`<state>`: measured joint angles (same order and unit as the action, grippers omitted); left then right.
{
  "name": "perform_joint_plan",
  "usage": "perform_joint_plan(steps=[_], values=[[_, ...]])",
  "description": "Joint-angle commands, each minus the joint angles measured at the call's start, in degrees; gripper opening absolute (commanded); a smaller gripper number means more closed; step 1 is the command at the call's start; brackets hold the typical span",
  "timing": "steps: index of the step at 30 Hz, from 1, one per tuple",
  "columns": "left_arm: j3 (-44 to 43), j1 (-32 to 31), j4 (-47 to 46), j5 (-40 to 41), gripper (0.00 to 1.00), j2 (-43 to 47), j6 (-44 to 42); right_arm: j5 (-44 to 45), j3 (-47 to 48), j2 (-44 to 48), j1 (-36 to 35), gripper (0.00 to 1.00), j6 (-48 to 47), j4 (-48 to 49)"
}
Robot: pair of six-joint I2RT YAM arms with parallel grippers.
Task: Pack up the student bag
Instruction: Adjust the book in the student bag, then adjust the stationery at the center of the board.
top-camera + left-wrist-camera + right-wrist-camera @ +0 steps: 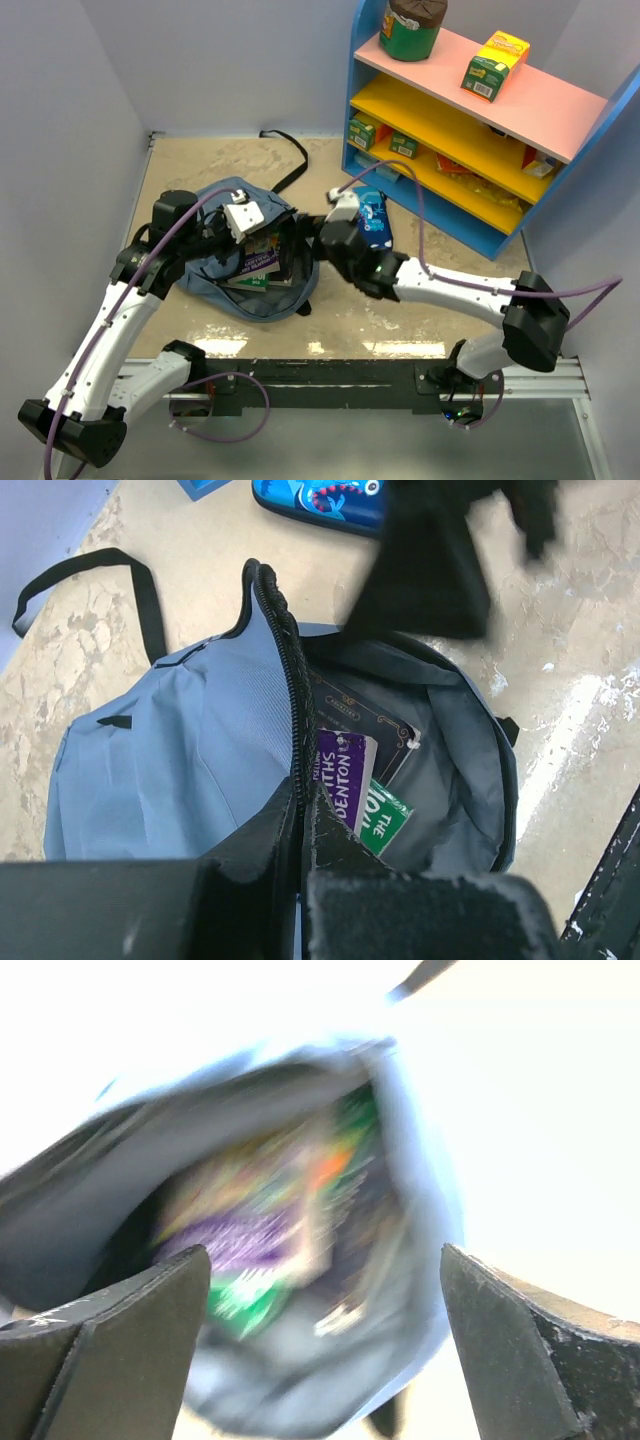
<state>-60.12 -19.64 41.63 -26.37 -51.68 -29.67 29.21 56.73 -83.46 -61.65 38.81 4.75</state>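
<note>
The right wrist view is smeared and washed out: between the two dark fingers of the right gripper (322, 1255), spread wide with nothing held, only blurred blue cloth and purple, green and orange patches can be made out. In the left wrist view this gripper is a black, out-of-focus mass cut off by the top edge. It covers part of the far rim of the large soft slate-blue fabric backpack (170, 750). The left gripper (302, 845) fills the bottom of that view, its fingers pressed together on the backpack's black zippered rim, and the mouth stands agape. Inside, partly covered by the rim and by one another, lie a purple paperback book (345, 780), a green-covered book (388, 822) and a dark book with pale tracery (365, 725); their titles are cut off

The backpack lies flat on the beige mottled tabletop (200, 160), just ahead of the left arm. Its mouth gapes upward and towards the right arm (the shape is so crumpled that its long axis, seemingly left to right, is hard to fix). A black webbing strap (287, 152) trails from it towards the far wall. A small dark-blue printed pencil case (375, 220) lies just beside the mouth, half hidden by the right wrist
</note>
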Motion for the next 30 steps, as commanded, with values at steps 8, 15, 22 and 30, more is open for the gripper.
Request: perform_joint_plan(steps=[8,15,22,30], values=[[-0.6,-0.2,-4.9,-1.1,0.0,1.1,-0.1,1.7,3.3,-10.0,24.5,0.99,-7.0,-16.5],[-0.6,-0.2,-4.8,-1.3,0.0,1.3,0.1,-0.5,3.3,-13.1,31.0,0.99,-8.9,-13.2],[-0.7,-0.2,-4.9,-1.4,0.0,1.2,0.2,-2.9,2.6,-15.9,33.2,0.99,-10.9,-8.8],[-1.3,-0.2,-4.3,-1.4,0.0,1.1,0.3,-9.0,-0.7,-17.1,33.3,0.99,-11.9,-5.0]])
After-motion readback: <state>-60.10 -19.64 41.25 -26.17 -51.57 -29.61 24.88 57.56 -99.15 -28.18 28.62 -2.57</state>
